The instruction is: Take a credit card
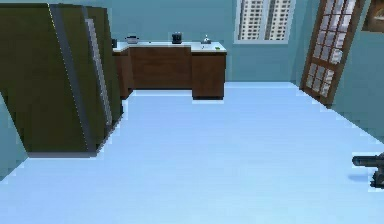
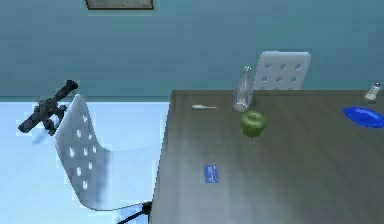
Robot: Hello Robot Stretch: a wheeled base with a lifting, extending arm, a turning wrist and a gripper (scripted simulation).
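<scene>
Credit card [image 2: 211, 174] — to us a small flat blue rectangle — lies on the dark tabletop [image 2: 300, 185], toward its near left part and well apart from everything else on it. Of the tool's state we cannot tell, nor whether it has hold of anything.

Just beside the tabletop's left edge stands a white chair [image 2: 82, 148] with holes in its back. Farther in on the tabletop we see a green apple [image 2: 252, 123], and just behind it an upright clear bottle [image 2: 242, 89]. Left of the bottle lies a thin white thing [image 2: 204, 107], too small for us to name. Toward the right edge sits a blue dish [image 2: 362, 116], with a small pale shaker [image 2: 372, 92] behind it. At the far side stands a second white chair [image 2: 280, 70].

Above the pale floor [image 1: 230, 150], beyond the near chair, hangs our own dark tool — we see it again at the forward view's right edge. High on the teal wall hangs a picture frame [image 2: 118, 4].

Ahead of us, a dark fridge [image 1: 60, 80] stands at the left, brown cabinets [image 1: 170, 68] behind it carry a small dark appliance [image 1: 177, 38], and farther right are a window [image 1: 265, 19] and a glazed door [image 1: 330, 50].
</scene>
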